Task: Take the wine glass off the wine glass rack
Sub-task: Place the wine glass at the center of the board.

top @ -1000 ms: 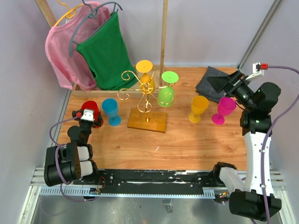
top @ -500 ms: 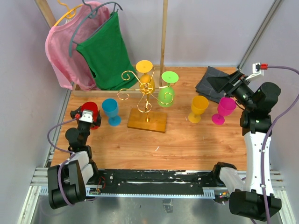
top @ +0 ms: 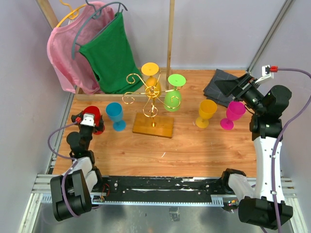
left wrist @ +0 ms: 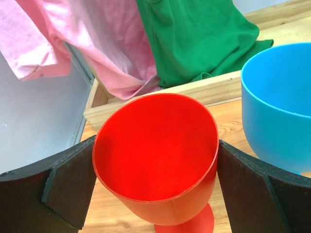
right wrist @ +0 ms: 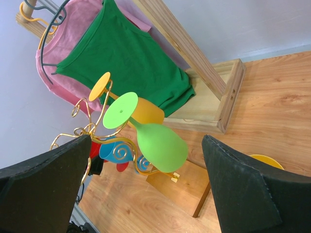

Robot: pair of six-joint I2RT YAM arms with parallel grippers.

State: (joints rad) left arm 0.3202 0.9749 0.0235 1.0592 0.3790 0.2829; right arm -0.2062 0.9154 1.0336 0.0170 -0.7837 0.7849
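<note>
Since the green glass (top: pixel 172 99) hangs bowl-down on the rack (top: pixel 146 94), stem near upright and foot caught in a scroll arm, it likely has to be lifted up and out. It lies left of the right hand (top: pixel 226 87), the nearer one, which is spread wide and empty. The left hand (top: pixel 88 121) is open too, flanking the red glass (top: pixel 93 112). There are two glasses hung, green and the hung yellow glass (top: pixel 151 77). Four stand on the worktop (top: pixel 184 145): red, the blue glass (top: pixel 115 114), the standing yellow glass (top: pixel 206 111) and the magenta glass (top: pixel 233 114).
</note>
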